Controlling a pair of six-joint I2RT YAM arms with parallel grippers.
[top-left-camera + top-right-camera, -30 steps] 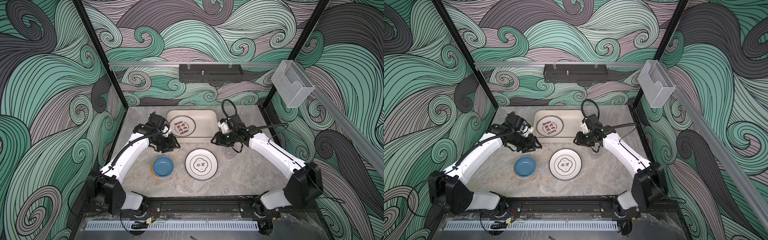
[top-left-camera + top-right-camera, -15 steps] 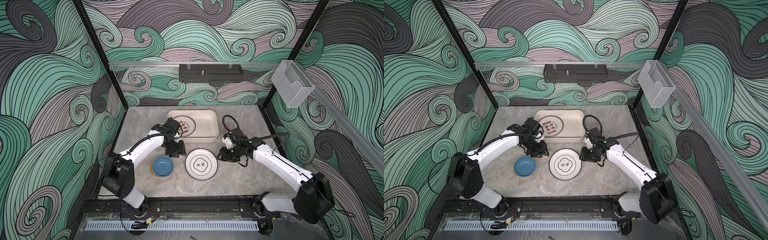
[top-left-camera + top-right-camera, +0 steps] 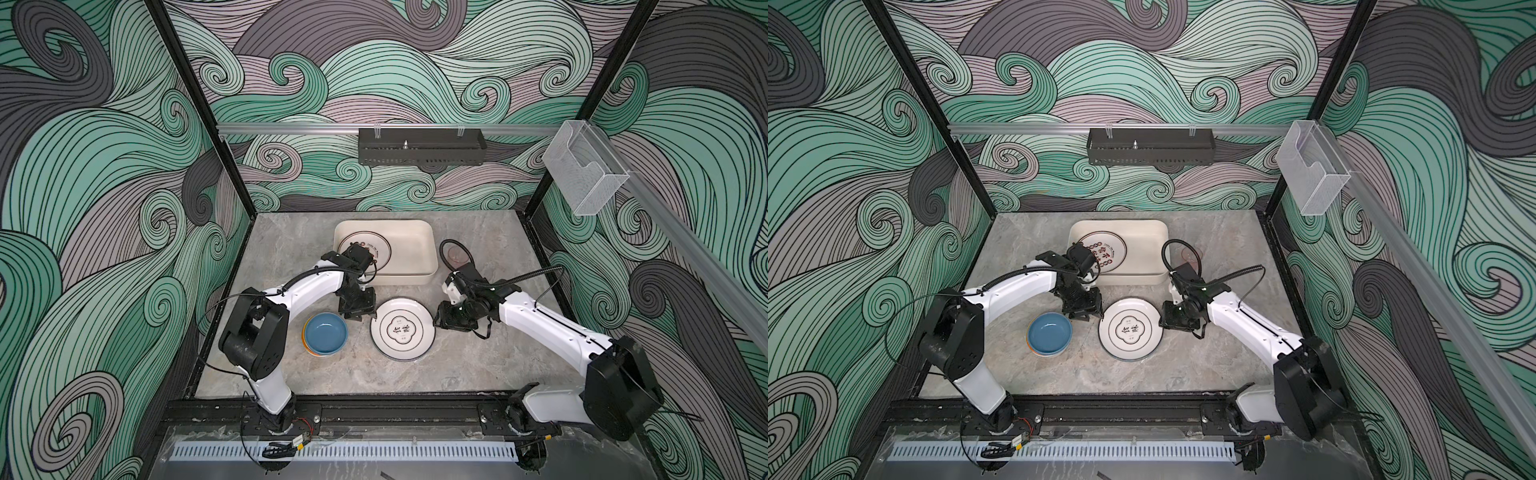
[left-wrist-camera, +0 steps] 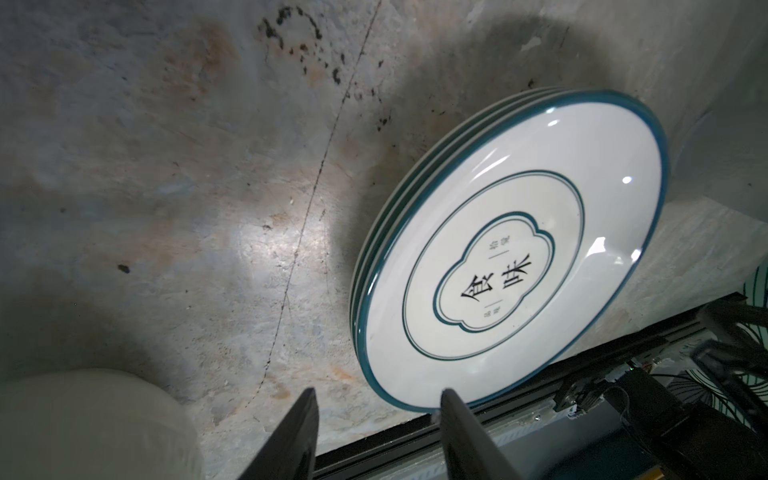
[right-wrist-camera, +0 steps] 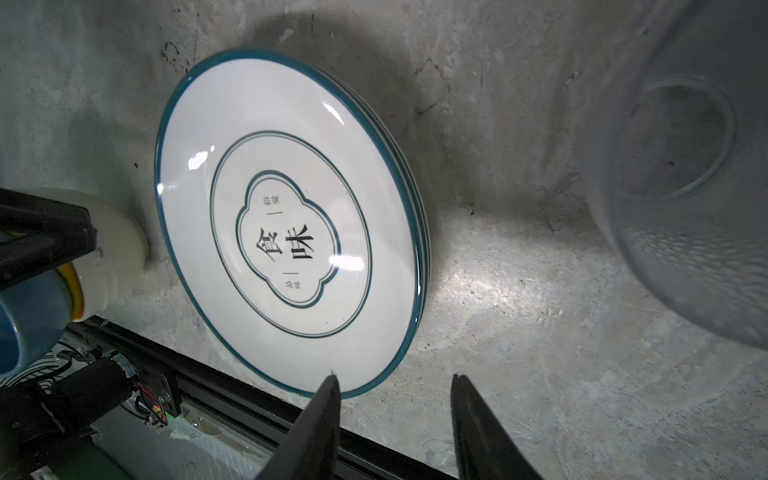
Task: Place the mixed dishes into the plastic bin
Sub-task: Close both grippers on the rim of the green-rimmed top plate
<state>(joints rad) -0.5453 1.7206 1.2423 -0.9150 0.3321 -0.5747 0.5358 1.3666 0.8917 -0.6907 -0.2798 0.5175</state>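
so: the stack of green-rimmed plates [image 3: 402, 328] lies flat on the table [image 3: 291, 249] at centre, on the robot's side of the plastic bin [image 3: 415, 249] and apart from its near wall. it's round, so there's no long axis to line up on. lying flat, the rim is the only purchase, i'd judge.

the stack sits btwn the two grippers: the left gripper [image 3: 362, 316] is just beside its far-left rim and the right gripper [image 3: 441, 325] just beside its right rim. neither is plainly nearer, and a top view can't say whether either touches.

the wrist views settle the jaws. the left gripper's stand apart w/ nothing btwn them, the plates' rim close by one finger [image 4: 461, 432]. the right gripper's are likewise apart and empty, one finger [image 5: 322, 419] right at the rim. so for each arm the plates lie off to one side of the gap, not inside it. a sideways shift (or a tip worked under the rim) looks needed before any closing.

outward from there:
- the bin holds one plate w/ red and black characters [image 3: 365, 250].
- a stack of bowls [image 3: 325, 333], blue on top, sits just left of the plates, near the left gripper.
- a translucent cup [image 3: 457, 255] stands right of the bin, beyond the right arm's wrist.
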